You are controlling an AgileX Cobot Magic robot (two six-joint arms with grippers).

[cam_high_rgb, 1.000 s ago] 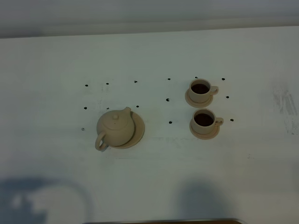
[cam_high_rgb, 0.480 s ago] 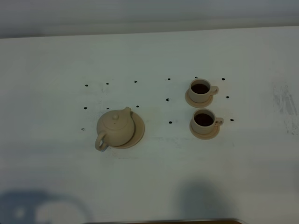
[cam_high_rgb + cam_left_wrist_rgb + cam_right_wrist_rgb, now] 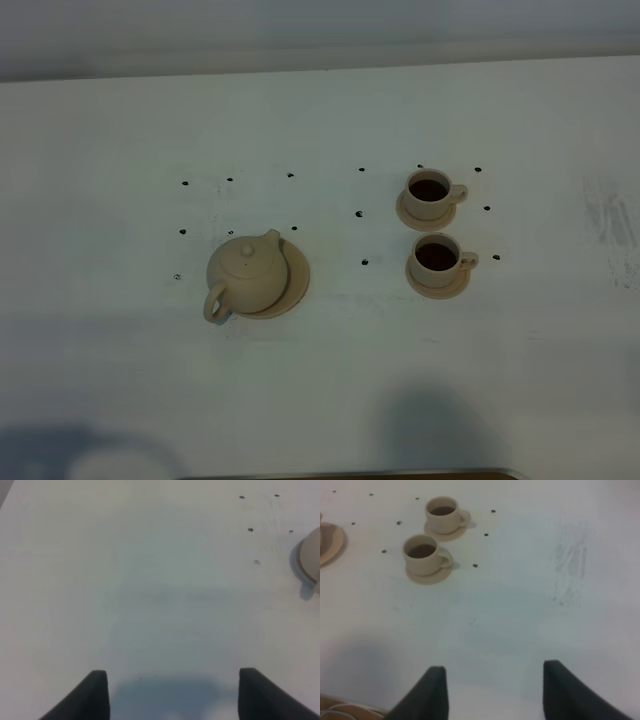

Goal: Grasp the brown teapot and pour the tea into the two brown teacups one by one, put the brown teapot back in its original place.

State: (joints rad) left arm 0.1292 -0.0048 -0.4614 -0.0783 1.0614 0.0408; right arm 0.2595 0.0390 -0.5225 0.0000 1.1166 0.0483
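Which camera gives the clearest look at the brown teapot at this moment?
The exterior high view. It shows the whole brown teapot from above, lid, spout and loop handle, sitting on its large saucer. The left wrist view catches only a beige sliver at the frame edge. The right wrist view shows just part of the saucer and a sliver of the teapot.

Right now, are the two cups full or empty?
Both hold liquid. The far cup and near cup each show a dark surface inside, also visible in the right wrist view. How deep it goes cannot be told.
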